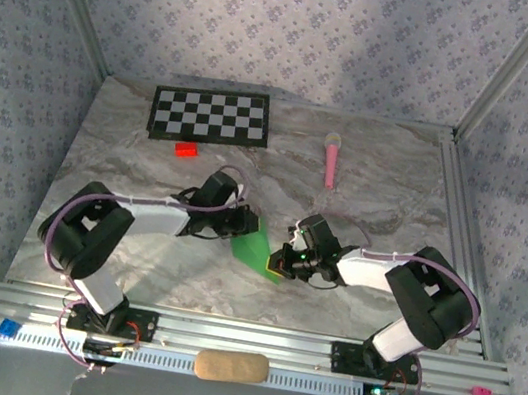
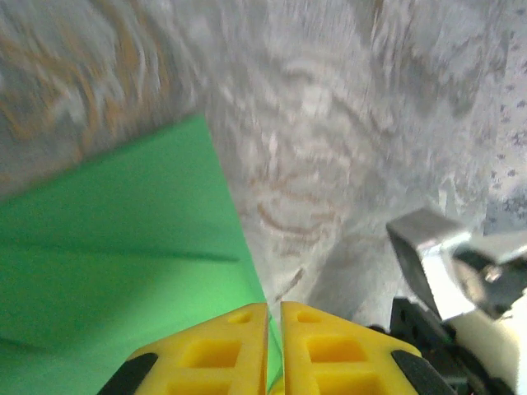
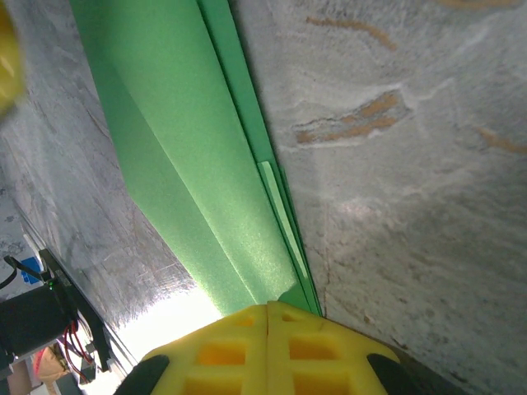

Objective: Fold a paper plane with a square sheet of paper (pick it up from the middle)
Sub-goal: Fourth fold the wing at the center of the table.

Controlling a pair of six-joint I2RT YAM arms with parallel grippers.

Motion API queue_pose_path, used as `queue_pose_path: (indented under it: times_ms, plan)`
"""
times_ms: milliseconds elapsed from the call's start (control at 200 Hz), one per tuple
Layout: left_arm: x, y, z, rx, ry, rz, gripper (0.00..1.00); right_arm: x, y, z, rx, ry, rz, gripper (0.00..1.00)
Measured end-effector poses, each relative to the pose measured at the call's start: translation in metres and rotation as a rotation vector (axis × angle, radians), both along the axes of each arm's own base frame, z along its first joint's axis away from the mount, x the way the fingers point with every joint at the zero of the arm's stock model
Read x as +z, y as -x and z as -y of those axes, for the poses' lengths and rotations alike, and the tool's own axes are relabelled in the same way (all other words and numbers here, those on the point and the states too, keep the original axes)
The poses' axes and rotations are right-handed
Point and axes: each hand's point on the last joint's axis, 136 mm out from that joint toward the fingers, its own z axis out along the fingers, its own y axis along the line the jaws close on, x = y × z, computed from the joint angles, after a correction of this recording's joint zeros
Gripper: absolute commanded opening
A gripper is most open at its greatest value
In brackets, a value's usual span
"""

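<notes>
Paper (image 1: 254, 247) from above: green, folded to a narrow wedge, lying near the centre of the table (image 1: 399, 180), between both grippers. Left gripper (image 1: 245, 227) at its 10 o'clock end, right gripper (image 1: 284, 260) at its 4 o'clock end, only the right one holding it. Checkerboard (image 1: 210, 116) and toy (image 1: 332, 158) well apart toward 12 o'clock.

Left wrist: yellow fingers (image 2: 214, 350) at 6 o'clock, pressed almost together, a green sliver showing in the slit; judged just above the paper (image 2: 115, 263), not holding it. Flat sheet spreading toward 9 o'clock, one faint crease across it.

Right wrist: right gripper (image 3: 268, 309) closed, stacked folded layers of paper (image 3: 189, 148) running from 12 o'clock straight into the slit.

Handling, as a judgement: very light, limp, easily creased or torn, likely slick on the table. Best gripped at an edge or along a fold, where layers stack and stiffen. Pull gently, both ends evenly, without twisting.
</notes>
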Motion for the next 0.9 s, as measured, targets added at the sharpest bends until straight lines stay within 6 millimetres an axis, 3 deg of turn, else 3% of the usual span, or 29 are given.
queue_pose_path:
  times_ms: [125, 260, 455, 899]
  plan:
    - [-0.017, 0.017, 0.008, -0.027, -0.009, -0.047, 0.12, 0.000, 0.000, 0.000, 0.000, 0.000, 0.001, 0.02]
    - [-0.036, 0.022, 0.002, -0.006, -0.040, -0.081, 0.11, 0.000, 0.000, 0.000, 0.001, 0.000, 0.000, 0.02]
    - [-0.037, 0.014, -0.004, 0.020, -0.024, -0.074, 0.11, 0.000, 0.000, -0.001, 0.004, 0.004, 0.009, 0.02]
    - [-0.037, -0.020, -0.043, 0.089, -0.013, -0.059, 0.12, 0.000, -0.002, -0.003, 0.004, -0.002, 0.019, 0.01]
